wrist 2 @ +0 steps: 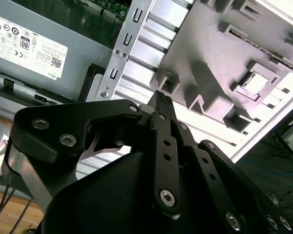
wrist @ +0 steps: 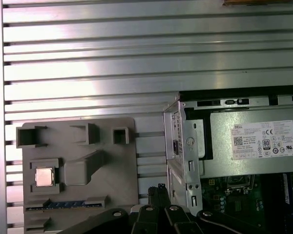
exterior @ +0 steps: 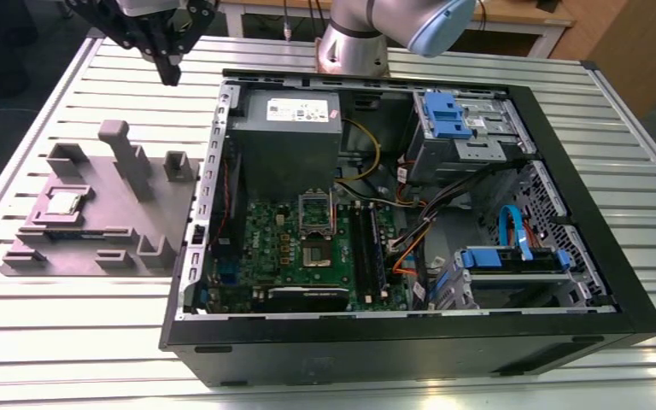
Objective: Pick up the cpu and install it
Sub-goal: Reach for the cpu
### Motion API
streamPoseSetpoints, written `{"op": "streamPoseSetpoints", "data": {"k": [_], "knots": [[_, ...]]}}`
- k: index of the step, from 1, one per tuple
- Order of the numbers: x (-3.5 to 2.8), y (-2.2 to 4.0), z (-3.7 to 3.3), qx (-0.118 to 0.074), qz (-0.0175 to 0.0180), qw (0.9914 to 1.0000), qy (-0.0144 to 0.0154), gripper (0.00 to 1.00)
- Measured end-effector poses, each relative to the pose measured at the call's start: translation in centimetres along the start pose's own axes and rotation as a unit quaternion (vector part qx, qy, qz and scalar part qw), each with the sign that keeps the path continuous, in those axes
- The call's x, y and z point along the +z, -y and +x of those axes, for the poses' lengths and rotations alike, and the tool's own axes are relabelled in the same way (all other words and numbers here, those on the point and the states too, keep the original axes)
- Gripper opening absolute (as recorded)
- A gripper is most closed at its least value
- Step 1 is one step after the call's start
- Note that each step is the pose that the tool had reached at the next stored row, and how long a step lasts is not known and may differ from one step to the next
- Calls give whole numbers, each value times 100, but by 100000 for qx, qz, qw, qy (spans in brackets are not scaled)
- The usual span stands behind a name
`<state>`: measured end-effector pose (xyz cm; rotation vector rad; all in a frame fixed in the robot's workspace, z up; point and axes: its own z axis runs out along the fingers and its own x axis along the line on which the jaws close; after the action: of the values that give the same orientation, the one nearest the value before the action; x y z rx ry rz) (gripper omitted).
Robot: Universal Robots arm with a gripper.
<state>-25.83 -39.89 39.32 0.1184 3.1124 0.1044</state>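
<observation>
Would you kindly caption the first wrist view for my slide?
Gripper above the table; cpu resting in its grey holder beside the open computer case.

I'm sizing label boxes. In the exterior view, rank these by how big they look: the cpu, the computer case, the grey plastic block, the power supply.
Largest to smallest:
1. computer case
2. grey plastic block
3. power supply
4. cpu, by far the smallest
</observation>
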Motion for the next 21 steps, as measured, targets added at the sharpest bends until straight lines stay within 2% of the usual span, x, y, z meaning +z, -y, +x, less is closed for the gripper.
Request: {"op": "streamPoseSetpoints", "data": {"k": [21], "knots": [[-1,3,43,0,-1,100000,1,10]]}}
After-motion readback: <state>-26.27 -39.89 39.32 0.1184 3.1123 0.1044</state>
